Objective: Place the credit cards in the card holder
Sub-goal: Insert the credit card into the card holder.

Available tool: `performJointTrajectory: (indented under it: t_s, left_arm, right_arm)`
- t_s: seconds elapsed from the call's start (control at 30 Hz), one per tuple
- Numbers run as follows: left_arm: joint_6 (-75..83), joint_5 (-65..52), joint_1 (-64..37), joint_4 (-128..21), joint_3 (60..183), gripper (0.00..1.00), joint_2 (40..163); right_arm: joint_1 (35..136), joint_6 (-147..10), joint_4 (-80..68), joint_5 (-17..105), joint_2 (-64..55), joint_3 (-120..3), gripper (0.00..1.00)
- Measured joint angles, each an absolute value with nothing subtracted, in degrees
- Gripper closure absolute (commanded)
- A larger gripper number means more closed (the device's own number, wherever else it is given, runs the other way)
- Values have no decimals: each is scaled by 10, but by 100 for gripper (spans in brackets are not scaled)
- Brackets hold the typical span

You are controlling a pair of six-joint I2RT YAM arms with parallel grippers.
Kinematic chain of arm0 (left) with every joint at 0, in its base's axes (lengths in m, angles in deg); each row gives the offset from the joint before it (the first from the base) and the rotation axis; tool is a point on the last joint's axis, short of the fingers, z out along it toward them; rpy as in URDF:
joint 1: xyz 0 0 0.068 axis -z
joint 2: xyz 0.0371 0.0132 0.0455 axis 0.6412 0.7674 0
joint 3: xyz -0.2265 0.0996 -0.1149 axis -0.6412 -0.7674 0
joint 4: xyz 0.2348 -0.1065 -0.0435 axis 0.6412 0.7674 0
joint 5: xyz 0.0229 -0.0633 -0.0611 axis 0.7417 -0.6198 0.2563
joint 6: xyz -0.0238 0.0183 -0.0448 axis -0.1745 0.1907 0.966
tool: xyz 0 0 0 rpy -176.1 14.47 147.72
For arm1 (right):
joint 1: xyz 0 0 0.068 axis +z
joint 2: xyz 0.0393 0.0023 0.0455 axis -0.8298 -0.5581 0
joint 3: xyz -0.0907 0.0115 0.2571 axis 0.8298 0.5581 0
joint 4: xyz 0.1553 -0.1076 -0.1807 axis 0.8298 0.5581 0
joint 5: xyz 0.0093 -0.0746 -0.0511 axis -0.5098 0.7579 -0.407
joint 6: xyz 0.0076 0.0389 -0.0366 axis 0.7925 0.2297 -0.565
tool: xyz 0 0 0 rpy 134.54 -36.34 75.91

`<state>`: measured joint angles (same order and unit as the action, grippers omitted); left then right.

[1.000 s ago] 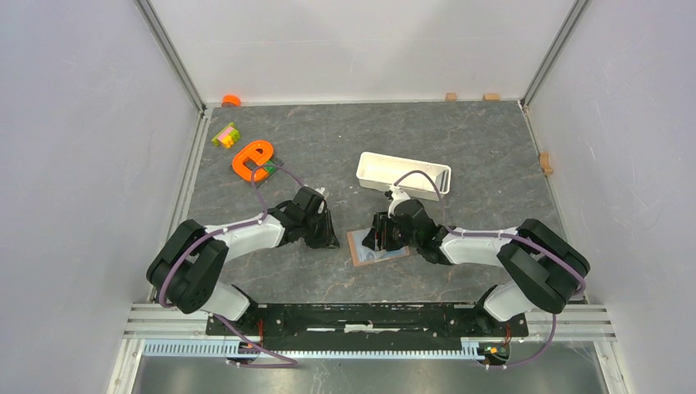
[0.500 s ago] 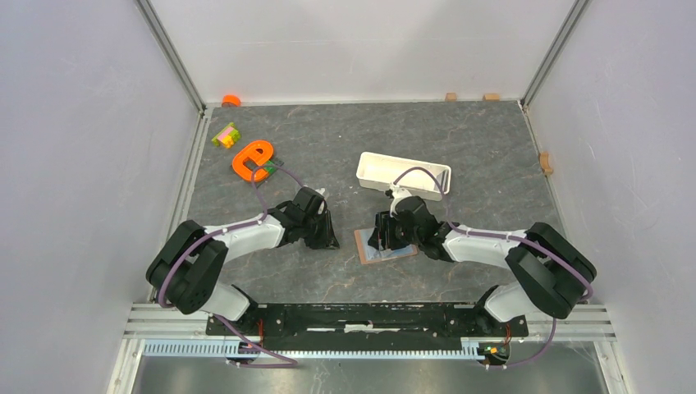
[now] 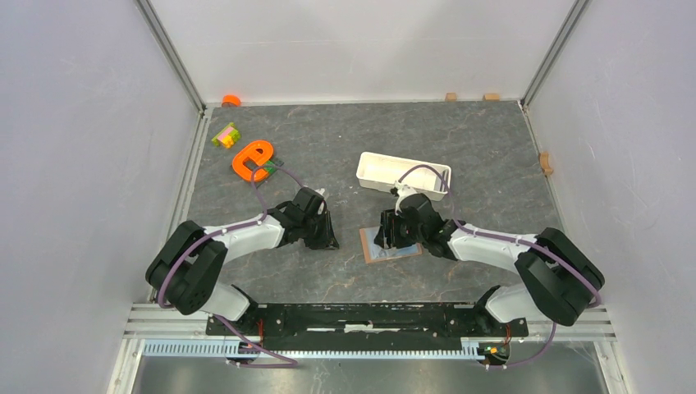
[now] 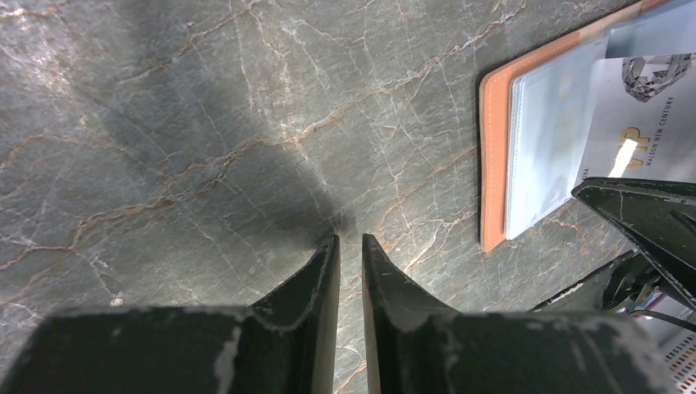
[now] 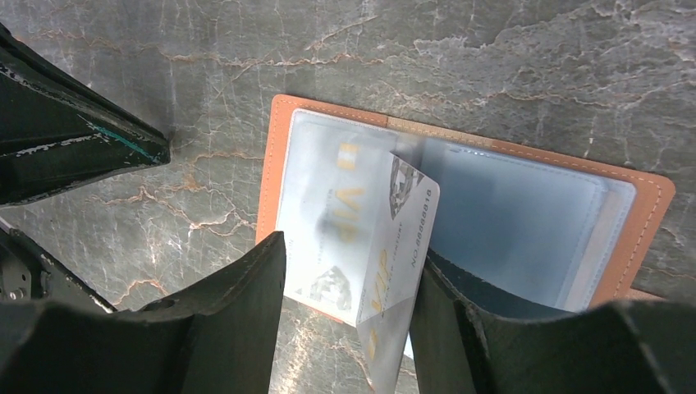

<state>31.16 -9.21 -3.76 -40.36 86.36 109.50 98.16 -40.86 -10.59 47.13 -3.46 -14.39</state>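
The card holder [image 3: 373, 254] lies open on the stone table, orange-brown rim [image 5: 642, 215] around clear sleeves. A pale credit card [image 5: 361, 246] marked VIP has its far end under the left sleeve. Its near end juts past the holder's edge and bends up along the right finger. My right gripper [image 5: 351, 250] is part open around this card across its width, directly over the holder [image 3: 392, 236]. My left gripper [image 4: 350, 238] rests tips-down on bare table just left of the holder [image 4: 492, 156], fingers a narrow slit apart with nothing between them.
A long white tray [image 3: 404, 175] stands just behind the right gripper. An orange ring-shaped piece [image 3: 253, 158], a coloured block [image 3: 224, 135] and an orange cap [image 3: 231, 100] lie at the back left. Small wooden blocks [image 3: 450, 96] sit along the back and right walls.
The right gripper has shifted to the right and a little away, and the open holder slid the same way with it. The left arm has stayed still.
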Motion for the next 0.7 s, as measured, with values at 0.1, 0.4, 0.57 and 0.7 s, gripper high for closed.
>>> performJointTrajectory:
  t_s: [0.1,0.4,0.57,0.7]
  left_arm:
    - [312,-92,-38,-404,863,77,1094]
    - [312,-93,-38,-400,862,77,1092]
    - [312,-93,-38,-400,862,77,1092]
    - [312,-93,-38,-399,862,77,1091]
  right_arm:
    - [980,-411,-95,476,-30,-146,42]
    - [973,-416,-53,495,-10,-152,42]
    - [971,-424,-35,506,4,-157,45]
    - [968,-426,-25,510,4,-160,53]
